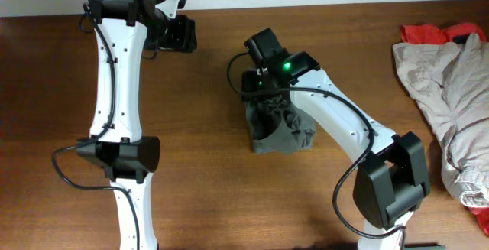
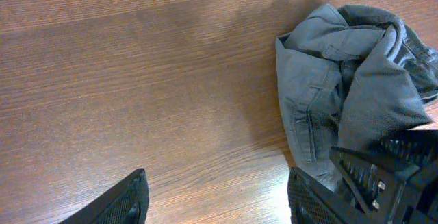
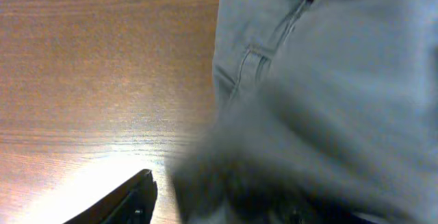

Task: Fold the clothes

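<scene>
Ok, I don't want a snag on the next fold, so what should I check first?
1. Left hand open and empty: ok.
2. Right hand free of the shorts: cannot tell, cloth fills its camera.
3. Shorts lying flat: not ok, bunched in a heap.
4. Shorts apart from the beige garment: ok.
5. Bare table beside the shorts for spreading: ok.

- Shorts [image 1: 279, 131] lay bunched in a heap near the middle of the table [image 1: 206, 166].
- Right gripper [image 1: 257, 86] stood over the heap's far edge.
- Left gripper [image 1: 179, 32] sat at the far left, well apart from the shorts.
- Second garment [image 1: 451, 105] lay along the right edge, with a loose cloth [image 1: 428, 32] partly under its far end.
</scene>
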Robot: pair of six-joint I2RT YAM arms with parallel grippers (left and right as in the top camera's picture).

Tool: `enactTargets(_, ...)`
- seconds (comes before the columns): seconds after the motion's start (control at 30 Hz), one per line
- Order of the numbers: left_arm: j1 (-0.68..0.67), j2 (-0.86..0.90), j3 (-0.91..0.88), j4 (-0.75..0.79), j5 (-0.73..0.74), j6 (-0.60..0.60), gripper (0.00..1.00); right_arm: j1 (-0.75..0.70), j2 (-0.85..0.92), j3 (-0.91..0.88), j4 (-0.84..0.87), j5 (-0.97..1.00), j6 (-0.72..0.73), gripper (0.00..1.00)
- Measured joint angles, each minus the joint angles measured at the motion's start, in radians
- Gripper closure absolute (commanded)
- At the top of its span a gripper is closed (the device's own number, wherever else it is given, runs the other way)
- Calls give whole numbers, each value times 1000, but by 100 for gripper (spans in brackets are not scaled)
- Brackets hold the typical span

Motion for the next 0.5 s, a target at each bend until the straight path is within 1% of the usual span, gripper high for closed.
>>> enactTargets(0.1, 0, 0, 0, 11, 0, 0, 36, 3, 0, 0, -11, 13, 0, 38)
enactTargets(0.2, 0, 0, 0, 17, 0, 0, 35, 8, 0, 0, -10, 30, 0, 35)
enactTargets(0.27, 0, 0, 0, 18, 0, 0, 35, 10, 0, 0, 6, 29, -16, 35)
enactTargets(0.37, 0, 0, 0, 18, -2, 0, 35, 14, 0, 0, 60, -6, -97, 34)
enactTargets(0.5, 0, 0, 0, 19, -3, 0, 35, 45, 0, 1, 89, -39, -201, 31)
